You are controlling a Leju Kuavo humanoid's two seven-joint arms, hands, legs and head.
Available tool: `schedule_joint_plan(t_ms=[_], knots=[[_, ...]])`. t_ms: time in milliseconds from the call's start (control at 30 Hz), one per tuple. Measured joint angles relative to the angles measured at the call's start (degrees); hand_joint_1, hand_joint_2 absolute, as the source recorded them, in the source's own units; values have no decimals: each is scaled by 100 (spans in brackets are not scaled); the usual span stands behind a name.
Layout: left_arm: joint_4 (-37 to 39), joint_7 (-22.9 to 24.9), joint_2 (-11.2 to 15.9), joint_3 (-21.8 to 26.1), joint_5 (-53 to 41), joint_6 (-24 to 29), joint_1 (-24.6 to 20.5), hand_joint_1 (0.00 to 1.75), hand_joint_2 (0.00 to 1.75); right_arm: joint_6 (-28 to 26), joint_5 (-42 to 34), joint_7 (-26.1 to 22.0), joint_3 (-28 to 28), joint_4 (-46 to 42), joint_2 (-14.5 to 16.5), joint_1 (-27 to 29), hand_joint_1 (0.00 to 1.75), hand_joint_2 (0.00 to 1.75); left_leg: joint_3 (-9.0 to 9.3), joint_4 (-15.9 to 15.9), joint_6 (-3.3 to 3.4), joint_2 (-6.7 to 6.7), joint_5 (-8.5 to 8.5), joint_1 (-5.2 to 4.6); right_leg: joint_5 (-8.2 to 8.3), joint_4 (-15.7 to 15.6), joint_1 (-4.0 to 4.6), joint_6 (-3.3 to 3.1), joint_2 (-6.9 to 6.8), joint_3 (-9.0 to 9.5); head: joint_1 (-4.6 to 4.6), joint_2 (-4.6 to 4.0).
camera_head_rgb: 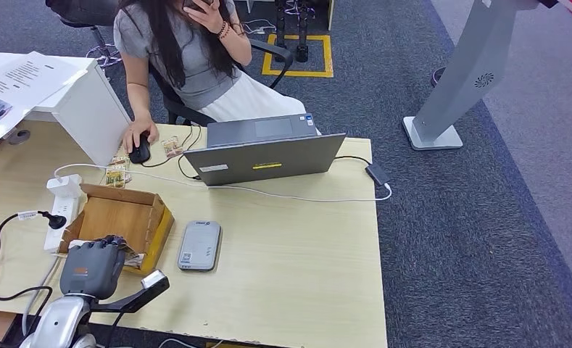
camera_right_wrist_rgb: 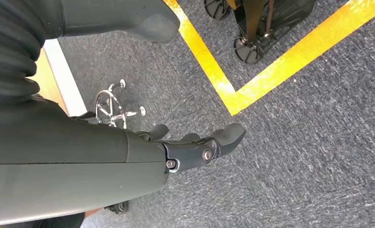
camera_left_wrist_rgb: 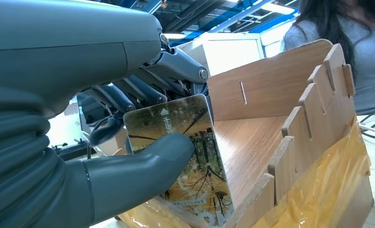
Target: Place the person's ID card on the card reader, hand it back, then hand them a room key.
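- The left robot hand [camera_left_wrist_rgb: 128, 142] is pinching a printed card [camera_left_wrist_rgb: 185, 156], with the thumb [camera_left_wrist_rgb: 147, 164] pressing on the card's picture face and the darker fingers [camera_left_wrist_rgb: 128, 92] backing it from behind; the card is standing at the near edge of the open wooden box [camera_left_wrist_rgb: 280, 95].
- Judging by its look, the card is thin, stiff, light and glossy, so it is likely slipping easily; a pinch across both flat faces, well in from the edge, seems the safest hold.
- Whether this card is the ID or a room key, I cannot tell.
- The head view is placing the left robot hand [camera_head_rgb: 93, 267] at the box [camera_head_rgb: 123, 217] on the bench [camera_head_rgb: 297, 268], with the grey card reader [camera_head_rgb: 199, 246] just beside the box, and the person [camera_head_rgb: 185, 51] sitting behind the laptop [camera_head_rgb: 264, 156]; the card itself is hidden there.
- The right robot hand [camera_right_wrist_rgb: 199, 147] is hanging over carpet, fingers loosely apart, holding nothing.
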Motion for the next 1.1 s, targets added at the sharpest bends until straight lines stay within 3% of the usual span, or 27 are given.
schedule_joint_plan(t_ms=[600,1100], knots=[[63,-144,-40,3,86,335,-375,175,175,66,114,7,2,0,0,-3,0,175,-3,1,0,-7,1,0,0,0,0,0,-4,-4,1,0],[334,-86,-57,-86,35,339,-1905,175,175,90,218,7,10,0,0,-44,0,175,-5,3,3,-10,7,1,5,2,0,3,-4,-4,0,0]])
